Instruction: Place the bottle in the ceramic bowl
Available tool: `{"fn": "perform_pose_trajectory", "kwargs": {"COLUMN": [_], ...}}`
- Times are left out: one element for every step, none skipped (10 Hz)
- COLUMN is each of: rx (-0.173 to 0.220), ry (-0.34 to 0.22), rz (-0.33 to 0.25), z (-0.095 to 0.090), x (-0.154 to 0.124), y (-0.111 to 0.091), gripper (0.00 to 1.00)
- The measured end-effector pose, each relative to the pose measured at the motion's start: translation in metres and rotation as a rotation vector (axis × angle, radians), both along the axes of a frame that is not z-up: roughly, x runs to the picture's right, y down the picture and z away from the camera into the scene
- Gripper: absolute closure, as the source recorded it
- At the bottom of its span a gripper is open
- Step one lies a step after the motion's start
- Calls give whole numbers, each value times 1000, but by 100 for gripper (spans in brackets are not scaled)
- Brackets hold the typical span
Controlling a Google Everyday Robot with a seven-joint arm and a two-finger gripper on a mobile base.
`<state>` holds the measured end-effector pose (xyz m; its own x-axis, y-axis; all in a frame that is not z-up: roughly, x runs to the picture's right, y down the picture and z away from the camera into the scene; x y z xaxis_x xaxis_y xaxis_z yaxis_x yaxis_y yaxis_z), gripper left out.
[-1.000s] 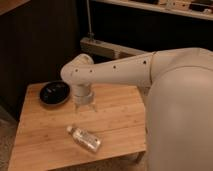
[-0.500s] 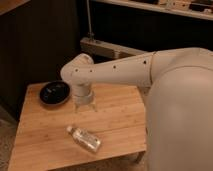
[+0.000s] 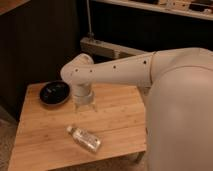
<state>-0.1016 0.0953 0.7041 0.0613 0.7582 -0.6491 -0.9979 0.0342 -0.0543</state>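
The clear plastic bottle (image 3: 84,138) with a white cap lies on its side on the wooden table (image 3: 40,135), near the front edge. The glossy black ceramic bowl (image 3: 54,93) sits at the table's back left and holds nothing. My gripper (image 3: 84,103) hangs from the white arm above the middle of the table, to the right of the bowl and behind the bottle, apart from both.
My large white arm (image 3: 150,75) and body (image 3: 182,125) fill the right side of the view. A grey ledge (image 3: 107,48) and dark shelving stand behind the table. The floor shows at the lower left.
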Motion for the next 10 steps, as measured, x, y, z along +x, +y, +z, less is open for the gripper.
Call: {"fn": "perform_pose_trajectory", "kwargs": {"rx": [0, 0, 0, 0, 0, 0, 0, 0, 2, 17], "ry": [0, 0, 0, 0, 0, 0, 0, -1, -9, -37], "rz": [0, 0, 0, 0, 0, 0, 0, -1, -12, -25], "z": [0, 0, 0, 0, 0, 0, 0, 0, 0, 0], "x": [0, 0, 0, 0, 0, 0, 0, 0, -1, -2], "y": [0, 0, 0, 0, 0, 0, 0, 0, 1, 1], "gripper": [35, 35, 35, 35, 35, 35, 35, 35, 35, 35]}}
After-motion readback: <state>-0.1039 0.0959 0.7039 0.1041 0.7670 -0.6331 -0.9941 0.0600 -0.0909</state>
